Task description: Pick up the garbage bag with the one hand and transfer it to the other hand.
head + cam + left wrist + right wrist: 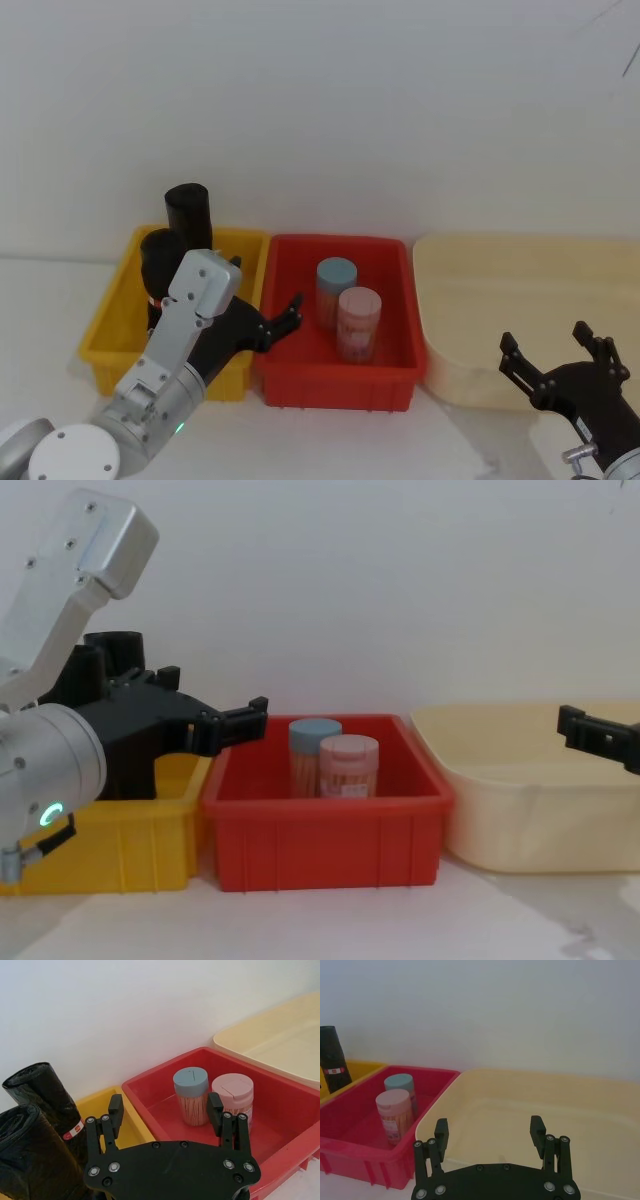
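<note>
Partly behind left tool (165, 1106), garbage bag (31, 1152)

crinkly black plastic garbage bag (42, 1091), glossy red plastic bin (280, 1092), matt cream tub (280, 1027)

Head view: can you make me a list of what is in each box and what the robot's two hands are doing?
yellow box: two black garbage bag rolls standing up, the back roll and the front roll
red box: blue-lid jar and pink-lid jar, close together
cream tub: right of the red box
left gripper: open, holding nothing, near where the yellow and red boxes meet
right gripper: open, holding nothing, by the cream tub's front
</note>
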Controlling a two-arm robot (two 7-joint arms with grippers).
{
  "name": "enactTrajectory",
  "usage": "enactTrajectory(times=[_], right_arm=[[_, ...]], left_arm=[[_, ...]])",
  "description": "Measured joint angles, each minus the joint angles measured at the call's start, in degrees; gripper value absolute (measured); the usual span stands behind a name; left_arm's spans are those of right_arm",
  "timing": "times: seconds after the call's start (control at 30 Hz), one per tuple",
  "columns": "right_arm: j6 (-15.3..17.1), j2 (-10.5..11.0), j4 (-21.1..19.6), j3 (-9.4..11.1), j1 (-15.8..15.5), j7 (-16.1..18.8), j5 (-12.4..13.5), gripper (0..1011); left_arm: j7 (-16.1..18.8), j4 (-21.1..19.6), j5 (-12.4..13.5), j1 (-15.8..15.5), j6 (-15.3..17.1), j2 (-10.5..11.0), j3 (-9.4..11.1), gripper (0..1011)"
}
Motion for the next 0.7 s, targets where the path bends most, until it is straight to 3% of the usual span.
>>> enactTrajectory(times=[0.7], right_arm=[[0.00,0.00,0.00,0.00,0.00,0.00,-0.01,1004]], left_arm=[[0.00,0.00,0.01,0.00,0.00,0.00,0.00,1001]])
